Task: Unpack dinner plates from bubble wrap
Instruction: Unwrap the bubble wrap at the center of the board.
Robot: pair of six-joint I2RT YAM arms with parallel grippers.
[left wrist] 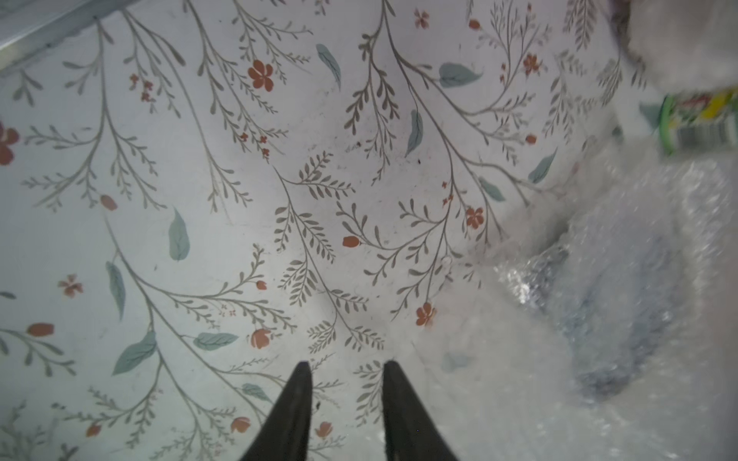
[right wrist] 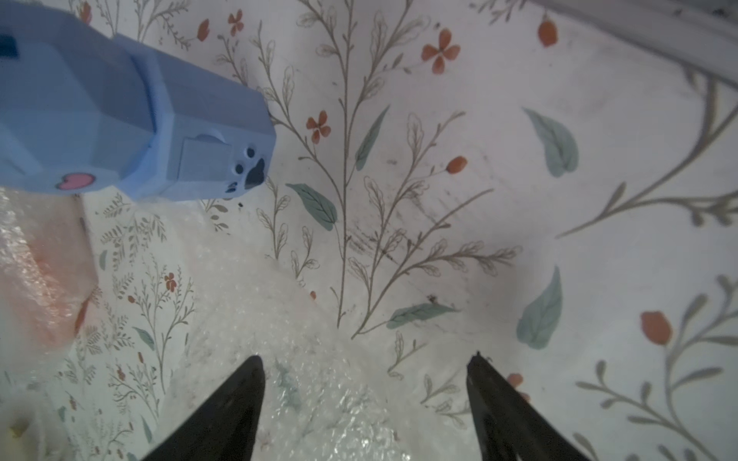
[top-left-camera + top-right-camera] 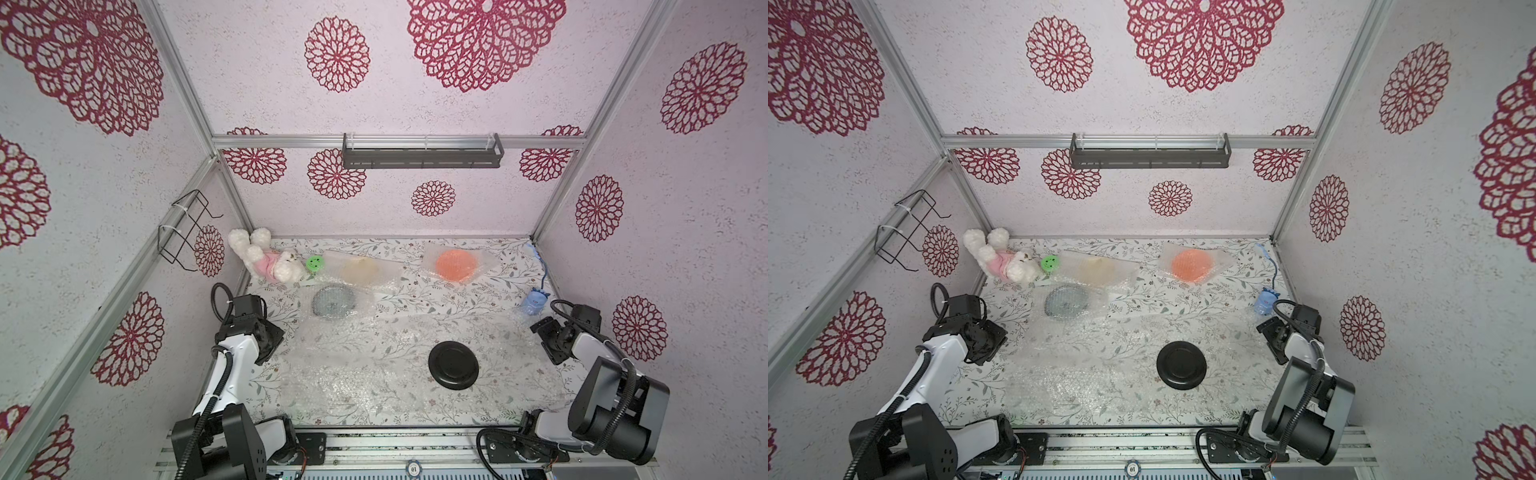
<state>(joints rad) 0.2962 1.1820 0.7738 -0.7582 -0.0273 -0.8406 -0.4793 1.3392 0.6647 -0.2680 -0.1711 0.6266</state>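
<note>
Black plate (image 3: 453, 365) sits bare on flat bubble wrap (image 3: 353, 374), so left pincer (image 1: 346, 365), narrowly parted, and right pincer (image 2: 365, 359), wide, hang empty aside.

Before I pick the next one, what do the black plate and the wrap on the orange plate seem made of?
Black plate: smooth, faintly glossy; plastic or glazed ceramic, the soft rim sheen cannot settle which. Bubble wrap over the orange plate: thin clear plastic film, shiny, dotted with air bubbles; orange shows through.
</note>
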